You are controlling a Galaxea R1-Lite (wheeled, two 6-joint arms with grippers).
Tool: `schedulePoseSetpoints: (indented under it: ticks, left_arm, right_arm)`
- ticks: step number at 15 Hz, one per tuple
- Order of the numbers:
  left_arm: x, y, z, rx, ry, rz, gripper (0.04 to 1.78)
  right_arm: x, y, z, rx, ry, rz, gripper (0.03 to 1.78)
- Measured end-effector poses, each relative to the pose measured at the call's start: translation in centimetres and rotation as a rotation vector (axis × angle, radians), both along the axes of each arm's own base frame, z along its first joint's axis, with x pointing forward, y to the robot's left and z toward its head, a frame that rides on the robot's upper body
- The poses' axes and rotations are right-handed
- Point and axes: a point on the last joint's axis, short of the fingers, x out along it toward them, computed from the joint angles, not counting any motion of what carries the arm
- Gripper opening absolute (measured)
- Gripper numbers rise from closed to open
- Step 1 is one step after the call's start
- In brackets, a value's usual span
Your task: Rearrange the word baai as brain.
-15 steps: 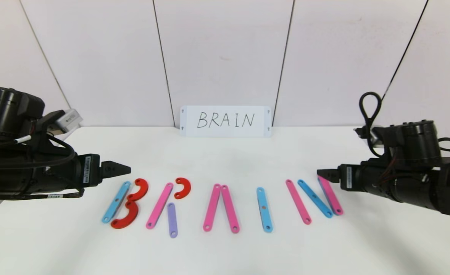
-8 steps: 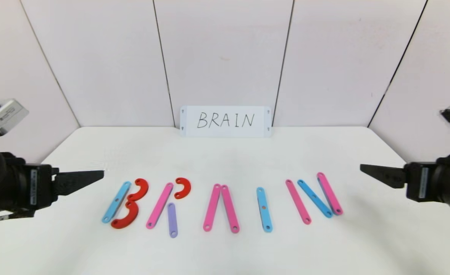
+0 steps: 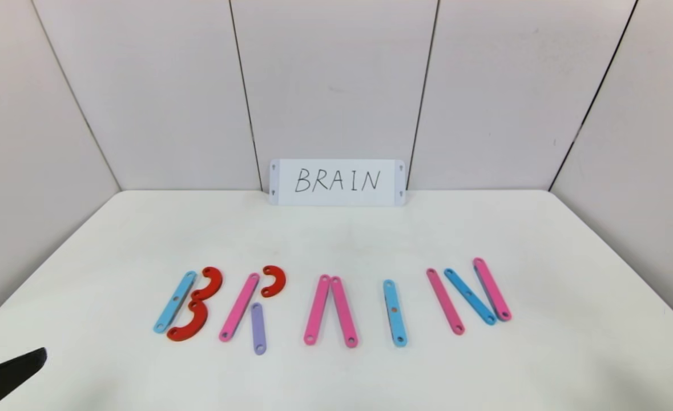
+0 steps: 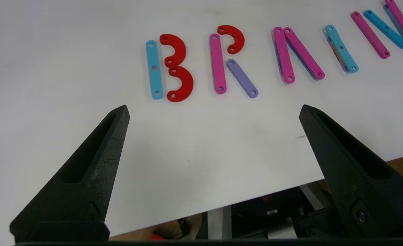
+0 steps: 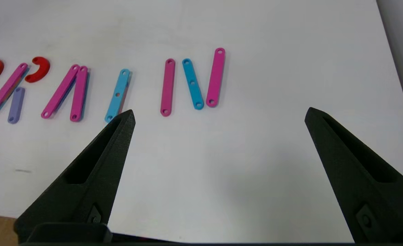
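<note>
So at this point the word [image 3: 330, 305] looked pretty much done. It sat in a row across the middle of the table [image 3: 336, 240], a bit toward the near edge, and read B R A I N, same as the white card [image 3: 337, 181] propped at the far edge.

Left gripper [image 4: 213, 112] hung off the near left corner with its jaws spread wide, holding nothing. Right gripper [image 5: 218, 114] was the mirror of that off the near right corner, also wide and empty. Both were well apart from the letters.

My take: the step in hand was just backing out and leaving things alone, and the trick there was keeping the fingers high and outside the row so nothing got clipped. These flat pieces would slide at the lightest nudge on a smooth top.

If anyone wanted to tidy, a few spots I'd look at:
- the A [image 3: 330, 311] had its two pink strips touching at the top but no crossbar that I could see
- the purple strip [image 3: 258, 328] for the R's leg sat just beside the pink stem [image 3: 239, 307], not joined to the red arc [image 3: 273, 281]
- the N [image 3: 468, 295] had its blue diagonal touching the right pink strip at the bottom only

Any fix should be a gentle push from one fingertip along the strip's length, not a pinch.
</note>
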Motion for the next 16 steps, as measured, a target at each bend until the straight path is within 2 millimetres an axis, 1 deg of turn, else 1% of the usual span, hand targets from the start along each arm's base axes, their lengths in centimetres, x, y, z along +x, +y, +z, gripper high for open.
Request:
schedulePoseSetpoints:
  ticks: [4,6,10,13,16]
  left_arm:
    - [-4.1,0.6,-0.6,0.049,-0.138,-0.022,1.74]
    - [-5.9,0.9,-1.2,0.094,-0.206,-0.026,1.74]
    - [-7.9,0.8,-1.9,0.111,-0.257,0.075,1.74]
    - [-8.8,0.2,-2.5,0.11,-0.255,0.198,1.74]
    - [-9.2,0.2,-2.7,0.051,-0.27,0.305,1.74]
  right_arm:
    - [-3.6,-1.0,0.3,0.03,-0.136,-0.033,1.74]
    - [-5.0,-1.4,0.7,0.036,-0.203,-0.104,1.74]
    - [-7.1,-1.4,0.7,0.015,-0.288,-0.227,1.74]
    - [-8.7,-1.4,-0.8,-0.037,-0.339,-0.227,1.74]
    - [-10.3,-1.1,-3.2,-0.158,-0.409,-0.186,1.74]
